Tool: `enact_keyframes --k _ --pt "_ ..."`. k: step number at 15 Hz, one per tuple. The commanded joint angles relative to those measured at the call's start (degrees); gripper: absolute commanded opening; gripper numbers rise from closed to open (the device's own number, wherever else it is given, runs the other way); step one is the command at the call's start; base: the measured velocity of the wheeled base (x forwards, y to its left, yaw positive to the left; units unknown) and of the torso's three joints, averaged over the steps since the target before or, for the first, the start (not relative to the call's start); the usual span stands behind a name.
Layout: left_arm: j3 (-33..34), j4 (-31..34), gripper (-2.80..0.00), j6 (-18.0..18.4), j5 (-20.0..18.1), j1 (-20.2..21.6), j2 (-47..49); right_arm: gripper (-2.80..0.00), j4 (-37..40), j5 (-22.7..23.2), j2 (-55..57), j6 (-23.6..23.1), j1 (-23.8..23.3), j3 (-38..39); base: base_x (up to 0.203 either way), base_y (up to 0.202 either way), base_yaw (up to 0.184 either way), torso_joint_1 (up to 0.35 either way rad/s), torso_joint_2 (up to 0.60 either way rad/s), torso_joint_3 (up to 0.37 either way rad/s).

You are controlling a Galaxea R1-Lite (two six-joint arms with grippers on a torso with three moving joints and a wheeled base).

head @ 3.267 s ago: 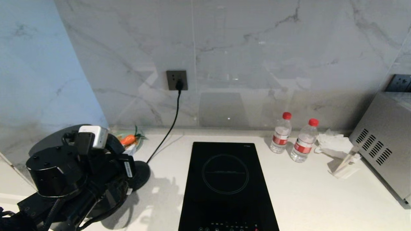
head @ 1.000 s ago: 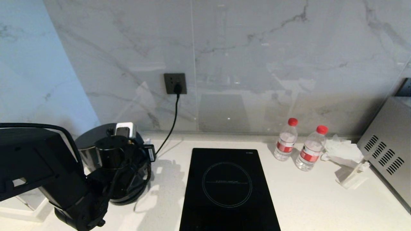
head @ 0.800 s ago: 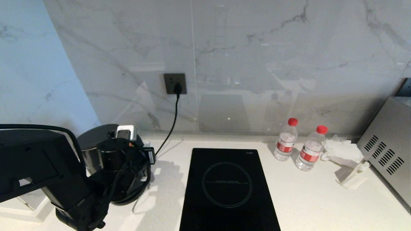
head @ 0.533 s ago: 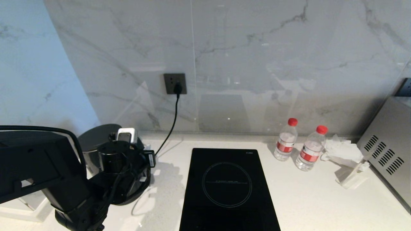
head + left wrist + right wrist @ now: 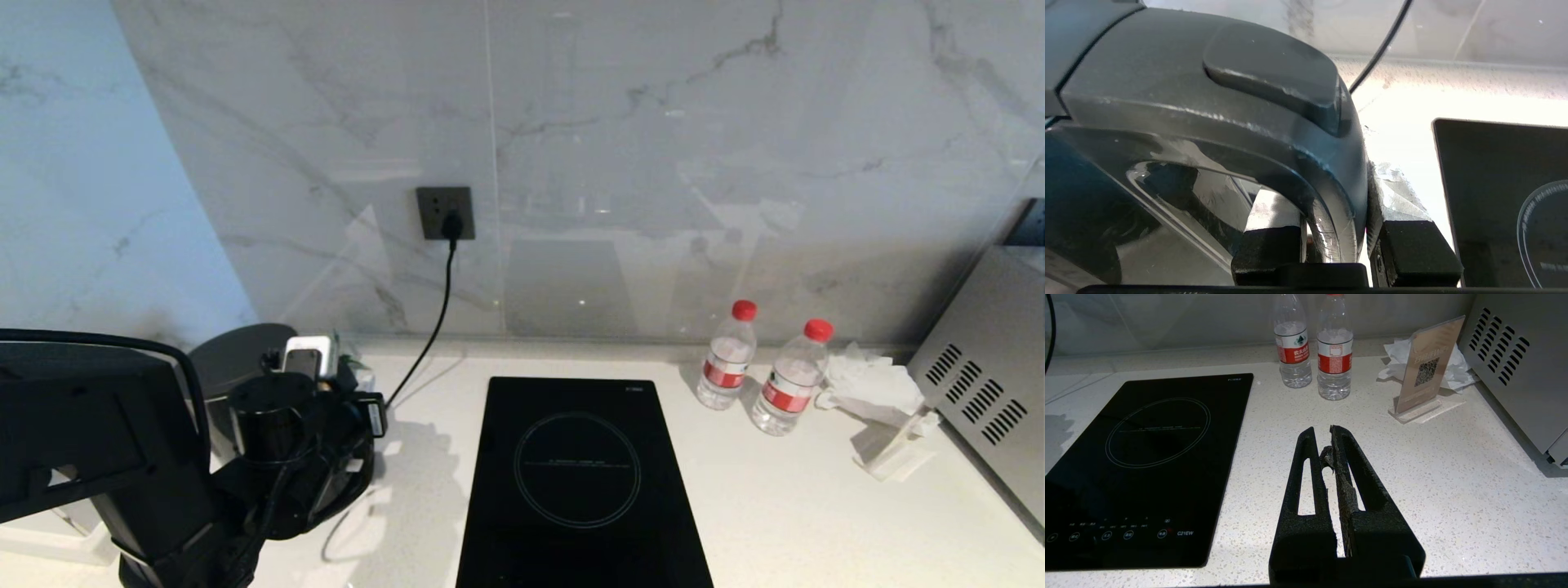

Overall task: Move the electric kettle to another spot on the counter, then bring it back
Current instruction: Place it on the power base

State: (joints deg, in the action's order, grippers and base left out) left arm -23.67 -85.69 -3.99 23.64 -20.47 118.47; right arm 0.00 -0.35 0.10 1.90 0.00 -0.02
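Observation:
The electric kettle (image 5: 238, 357), glossy black with a flat dark-grey lid, stands at the far left of the white speckled counter (image 5: 816, 506), mostly hidden behind my left arm (image 5: 269, 445). In the left wrist view the kettle (image 5: 1167, 81) fills the left and middle of the picture. My left gripper (image 5: 1333, 212) is shut on its thick loop handle (image 5: 1327, 192), one finger inside the loop and one outside. My right gripper (image 5: 1323, 435) hangs shut and empty over bare counter, to the right of the hob.
A black glass hob (image 5: 580, 474) lies in the middle. A cord (image 5: 433, 327) runs down from a wall socket (image 5: 445, 212) toward the kettle. Two water bottles (image 5: 725, 355), crumpled tissue (image 5: 869, 380), a sign stand (image 5: 894, 445) and a steel appliance (image 5: 988, 384) fill the right.
Over the last second my left gripper and the kettle have shifted slightly left and toward the counter's front. The grip on the handle is unchanged, and the right arm has kept still.

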Motion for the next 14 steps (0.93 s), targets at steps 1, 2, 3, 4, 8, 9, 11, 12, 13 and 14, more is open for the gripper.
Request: enact_keyframes --k 1,2,3,4,8,9,11,12,13,14 --pt "0.55 -0.62 -2.8 -0.06 0.09 -0.14 -0.25 -2.8 0.0 0.0 -0.01 0.03 0.0 0.02 0.0 0.0 0.0 0.0 0.0 0.0" --pt "0.55 -0.62 -2.8 0.0 0.09 -0.36 -0.5 -2.8 0.0 0.0 -0.01 0.03 0.0 0.02 0.0 0.0 0.0 0.0 0.0 0.0" --pt "0.46 -0.53 -2.8 -0.05 0.09 -0.57 -0.58 -2.8 0.0 0.0 -0.01 0.03 0.0 -0.01 0.0 0.0 0.0 0.0 0.0 0.0" --pt "0.37 -0.57 -2.8 -0.06 0.09 -0.85 -0.47 -2.8 -0.01 0.0 -0.01 0.03 0.0 0.02 0.0 0.0 0.0 0.0 0.0 0.0" --pt "0.29 -0.53 -2.8 -0.23 0.18 -3.17 -0.17 -2.8 0.0 0.0 -0.01 0.03 0.0 -0.06 0.0 0.0 0.0 0.0 0.0 0.0" --pt "0.36 -0.53 -2.8 -0.23 0.18 -3.71 0.02 -2.8 0.0 0.0 -0.01 0.03 0.0 0.02 0.0 0.0 0.0 0.0 0.0 0.0" --pt "0.55 -0.58 -2.8 -0.23 0.18 -4.23 0.81 -2.8 0.0 0.0 -0.01 0.03 0.0 0.02 0.0 0.0 0.0 0.0 0.0 0.0" --pt "0.55 -0.62 -2.8 -0.32 0.18 -4.23 1.39 -2.8 0.0 0.0 -0.01 0.03 0.0 0.02 0.0 0.0 0.0 0.0 0.0 0.0" --pt "0.46 -0.62 -2.8 -0.32 0.18 -4.23 1.63 -2.8 0.0 0.0 -0.01 0.03 0.0 0.02 0.0 0.0 0.0 0.0 0.0 0.0" --pt "0.46 -0.62 -2.8 -0.32 0.18 -4.23 1.97 -2.8 0.0 0.0 -0.01 0.03 0.0 0.02 0.0 0.0 0.0 0.0 0.0 0.0"
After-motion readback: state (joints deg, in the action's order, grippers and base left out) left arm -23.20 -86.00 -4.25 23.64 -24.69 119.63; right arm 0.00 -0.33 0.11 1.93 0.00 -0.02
